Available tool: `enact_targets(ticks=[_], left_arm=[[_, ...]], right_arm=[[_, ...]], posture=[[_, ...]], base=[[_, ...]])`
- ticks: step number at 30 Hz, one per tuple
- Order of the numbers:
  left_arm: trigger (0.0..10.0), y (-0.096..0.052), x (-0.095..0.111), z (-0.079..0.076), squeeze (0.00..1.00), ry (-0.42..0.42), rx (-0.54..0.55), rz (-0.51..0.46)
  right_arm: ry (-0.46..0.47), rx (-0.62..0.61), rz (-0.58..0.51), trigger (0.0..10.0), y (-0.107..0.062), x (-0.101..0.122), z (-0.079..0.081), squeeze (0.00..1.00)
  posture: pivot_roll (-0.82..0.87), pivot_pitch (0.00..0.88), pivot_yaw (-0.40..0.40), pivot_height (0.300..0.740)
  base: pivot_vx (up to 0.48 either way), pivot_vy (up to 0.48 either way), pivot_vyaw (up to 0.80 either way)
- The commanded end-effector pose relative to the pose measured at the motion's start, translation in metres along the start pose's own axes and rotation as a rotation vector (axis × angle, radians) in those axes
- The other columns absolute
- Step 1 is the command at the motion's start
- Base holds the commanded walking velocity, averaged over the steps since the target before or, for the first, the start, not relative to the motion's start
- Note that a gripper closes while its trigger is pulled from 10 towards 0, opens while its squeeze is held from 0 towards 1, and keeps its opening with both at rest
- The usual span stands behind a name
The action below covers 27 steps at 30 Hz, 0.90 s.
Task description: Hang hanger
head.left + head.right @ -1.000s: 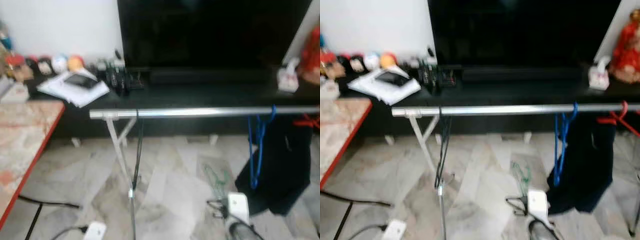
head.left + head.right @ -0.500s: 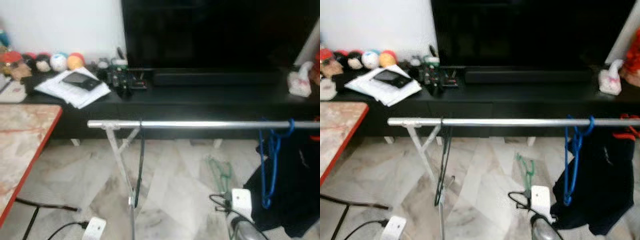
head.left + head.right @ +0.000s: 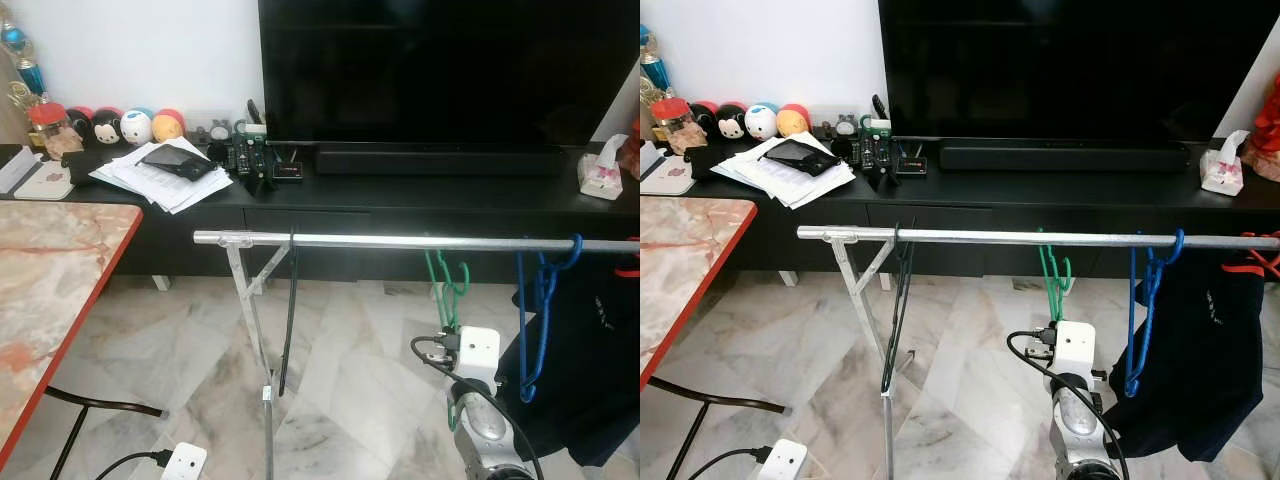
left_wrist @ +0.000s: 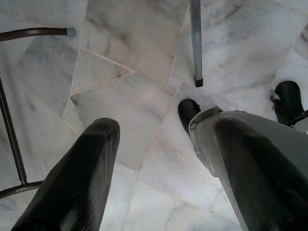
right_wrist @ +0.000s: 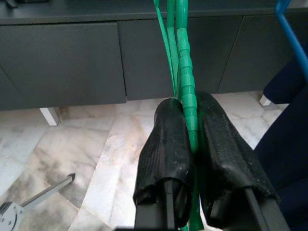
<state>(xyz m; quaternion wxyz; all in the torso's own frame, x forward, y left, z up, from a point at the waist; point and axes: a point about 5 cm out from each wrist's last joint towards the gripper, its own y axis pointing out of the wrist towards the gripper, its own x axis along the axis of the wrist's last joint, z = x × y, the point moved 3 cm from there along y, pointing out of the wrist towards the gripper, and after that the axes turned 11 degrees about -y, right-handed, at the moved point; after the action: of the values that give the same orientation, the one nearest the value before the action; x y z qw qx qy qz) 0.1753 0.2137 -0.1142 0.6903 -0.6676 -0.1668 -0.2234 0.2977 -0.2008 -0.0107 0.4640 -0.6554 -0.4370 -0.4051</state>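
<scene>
Marble floor, steel rail (image 3: 400,241), right gripper (image 5: 191,144) clamped on green hanger (image 5: 185,82) just under rail

You are in a home living room: a large television (image 3: 440,70) at 12 o'clock on a black cabinet (image 3: 400,205), plush toys (image 3: 135,126) at 10 o'clock, marble floor (image 3: 340,380).

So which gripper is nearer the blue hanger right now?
Right. The right gripper, shut on the green hanger, is raised beside the blue hanger on the rail. The left gripper hangs low, pointing at the floor.
</scene>
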Motion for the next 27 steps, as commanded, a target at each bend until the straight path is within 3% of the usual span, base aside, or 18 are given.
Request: enact_targets(ticks=[1,15,22,27], left_arm=[[10.0,-0.001,-0.003,0.000,0.00,0.023,-0.004,0.008],[10.0,0.000,-0.002,-0.001,0.00,0.027,-0.010,0.005],[10.0,-0.003,-0.010,0.004,0.00,0.028,0.000,0.029],[10.0,-0.006,-0.020,0.011,0.00,0.024,0.014,0.050]], right_arm=[[-0.003,-0.011,-0.021,10.0,-0.001,0.002,-0.001,0.00],[-0.007,-0.052,-0.111,10.0,0.005,0.022,-0.007,0.00],[-0.013,-0.051,-0.133,10.0,-0.001,0.020,-0.003,0.00],[-0.009,-0.044,-0.173,10.0,0.008,0.037,-0.005,0.00]], posture=[[-0.06,0.000,-0.029,0.740],[-0.06,0.000,-0.030,0.740],[-0.06,0.000,-0.027,0.740],[-0.06,0.000,-0.029,0.740]], base=[[0.000,0.000,0.00],[0.000,0.000,0.00],[0.000,0.000,0.00],[0.000,0.000,0.00]])
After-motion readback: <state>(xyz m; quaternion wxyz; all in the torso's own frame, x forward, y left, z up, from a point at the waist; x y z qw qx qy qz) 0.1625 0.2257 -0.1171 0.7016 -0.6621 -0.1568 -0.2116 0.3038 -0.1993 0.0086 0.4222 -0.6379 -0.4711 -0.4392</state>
